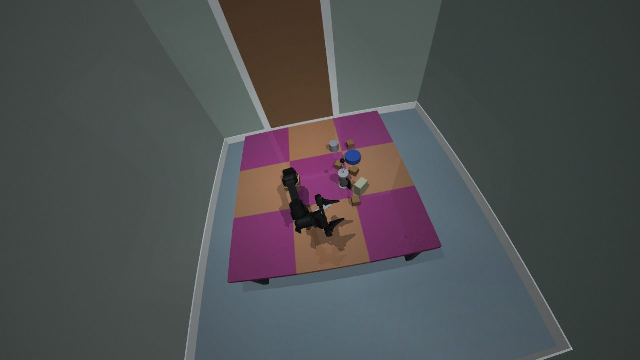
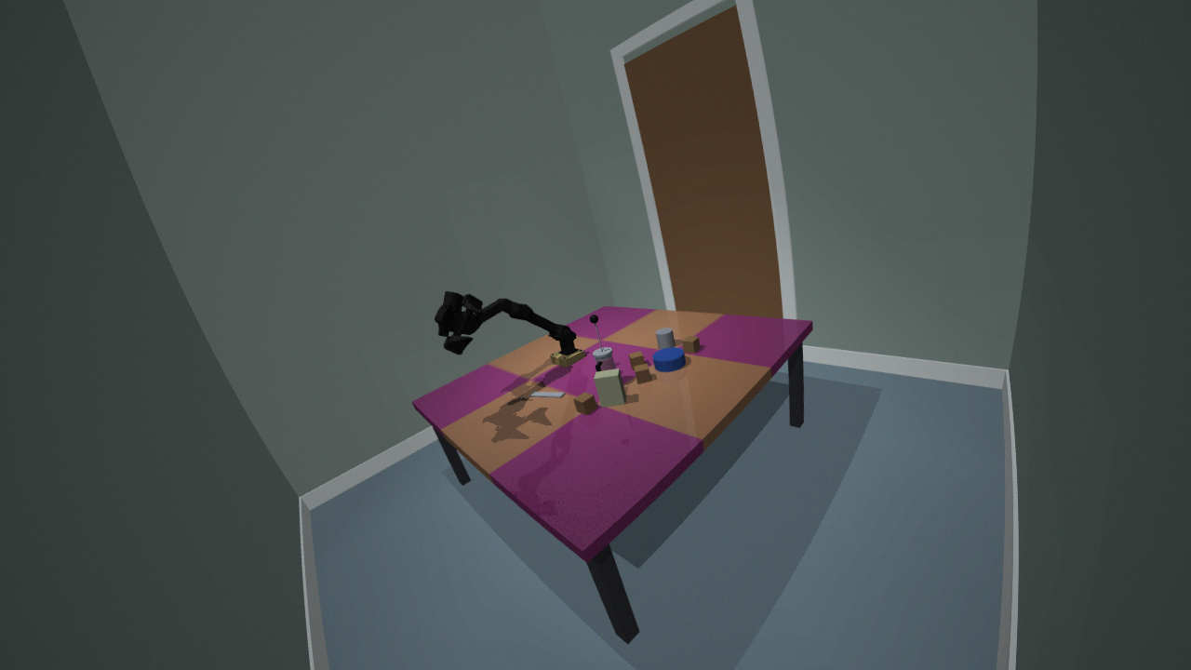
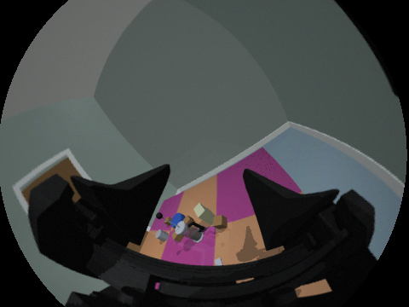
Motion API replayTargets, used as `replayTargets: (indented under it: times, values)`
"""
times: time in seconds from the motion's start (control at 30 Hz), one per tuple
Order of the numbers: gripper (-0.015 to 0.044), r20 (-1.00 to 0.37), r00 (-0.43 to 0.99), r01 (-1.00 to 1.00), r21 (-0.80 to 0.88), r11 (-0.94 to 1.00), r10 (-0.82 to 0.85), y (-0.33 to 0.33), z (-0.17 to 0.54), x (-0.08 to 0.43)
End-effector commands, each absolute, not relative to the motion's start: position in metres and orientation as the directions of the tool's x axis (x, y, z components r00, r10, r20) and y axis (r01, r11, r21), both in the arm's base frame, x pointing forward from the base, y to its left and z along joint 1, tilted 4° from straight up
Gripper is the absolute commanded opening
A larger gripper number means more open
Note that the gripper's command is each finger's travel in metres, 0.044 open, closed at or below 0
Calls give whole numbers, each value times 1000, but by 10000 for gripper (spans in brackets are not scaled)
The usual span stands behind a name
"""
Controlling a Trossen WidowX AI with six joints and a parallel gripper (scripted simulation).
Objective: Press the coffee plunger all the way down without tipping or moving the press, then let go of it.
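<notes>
On table (image 1: 331, 255) (image 2: 641, 466) (image 3: 239, 170): one press (image 1: 343, 180) (image 2: 604, 359) (image 3: 189, 232), four brown cubes.

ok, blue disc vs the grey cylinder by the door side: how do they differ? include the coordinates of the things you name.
The blue disc (image 1: 353, 156) (image 2: 668, 359) (image 3: 178, 220) is wide and low; the grey cylinder (image 1: 333, 145) (image 2: 664, 338) (image 3: 162, 234) is narrower and taller for its width. The disc is saturated blue, the cylinder plain grey. Both are round and stand on the table.

Dim views, soft shadows on the tabletop, black rounded wrist-view edges.
</notes>
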State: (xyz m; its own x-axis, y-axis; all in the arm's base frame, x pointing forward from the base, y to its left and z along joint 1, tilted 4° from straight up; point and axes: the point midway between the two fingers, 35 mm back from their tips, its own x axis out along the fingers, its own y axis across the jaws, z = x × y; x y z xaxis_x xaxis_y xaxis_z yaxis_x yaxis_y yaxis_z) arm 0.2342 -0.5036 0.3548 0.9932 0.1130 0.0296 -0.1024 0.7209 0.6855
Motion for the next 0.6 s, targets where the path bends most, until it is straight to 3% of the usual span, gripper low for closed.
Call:
replayTargets:
  times: [0.0,0.23,0.57]
  values:
    - [426,32,993,-102,683,723,109,-503,356,235]
    - [440,101,994,-96,621,778,42,-481,389,279]
    - [440,78,994,12,594,805,-73,-359,440,363]
